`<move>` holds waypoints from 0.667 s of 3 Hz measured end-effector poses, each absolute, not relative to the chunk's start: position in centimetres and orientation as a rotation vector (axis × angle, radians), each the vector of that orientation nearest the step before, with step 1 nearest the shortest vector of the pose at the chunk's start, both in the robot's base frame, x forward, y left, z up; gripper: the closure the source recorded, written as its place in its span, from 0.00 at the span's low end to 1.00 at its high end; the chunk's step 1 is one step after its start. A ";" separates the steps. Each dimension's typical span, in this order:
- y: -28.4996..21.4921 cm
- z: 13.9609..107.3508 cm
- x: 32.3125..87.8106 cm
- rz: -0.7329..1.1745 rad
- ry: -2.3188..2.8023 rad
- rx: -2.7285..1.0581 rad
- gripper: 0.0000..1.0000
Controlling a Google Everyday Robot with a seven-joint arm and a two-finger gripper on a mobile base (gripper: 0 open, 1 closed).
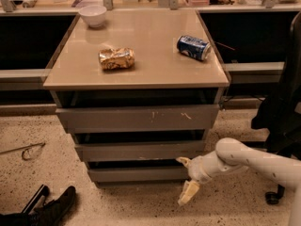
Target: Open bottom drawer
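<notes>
The bottom drawer [136,174], beneath the desk's [155,72] front edge, lies lengthwise along that edge, facing forward, the gripper [186,177] spread open and empty at its right end, a bowl [93,14] near the back-left corner.

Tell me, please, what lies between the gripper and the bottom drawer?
Nothing shows there in the camera view: the open gripper is at the right end of the bottom drawer, one finger above its front, one below.

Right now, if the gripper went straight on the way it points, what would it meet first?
Probably the floor in front of the bottom drawer; the open gripper sits beside it, low, though depth is unclear.
</notes>
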State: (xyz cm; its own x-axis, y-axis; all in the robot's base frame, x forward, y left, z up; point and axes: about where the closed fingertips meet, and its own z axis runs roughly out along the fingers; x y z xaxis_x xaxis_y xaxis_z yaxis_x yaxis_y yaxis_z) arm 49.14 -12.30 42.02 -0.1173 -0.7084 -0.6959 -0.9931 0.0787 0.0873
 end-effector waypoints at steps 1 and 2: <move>-10.2 39.7 49.5 0.793 1.912 -1.770 0.00; -10.2 39.7 49.5 0.793 1.912 -1.770 0.00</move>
State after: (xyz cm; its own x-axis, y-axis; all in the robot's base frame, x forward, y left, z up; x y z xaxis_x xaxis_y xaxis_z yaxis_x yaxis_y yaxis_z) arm 49.52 -10.22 39.74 -0.1054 -0.7548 -0.6475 -0.9914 0.0292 0.1274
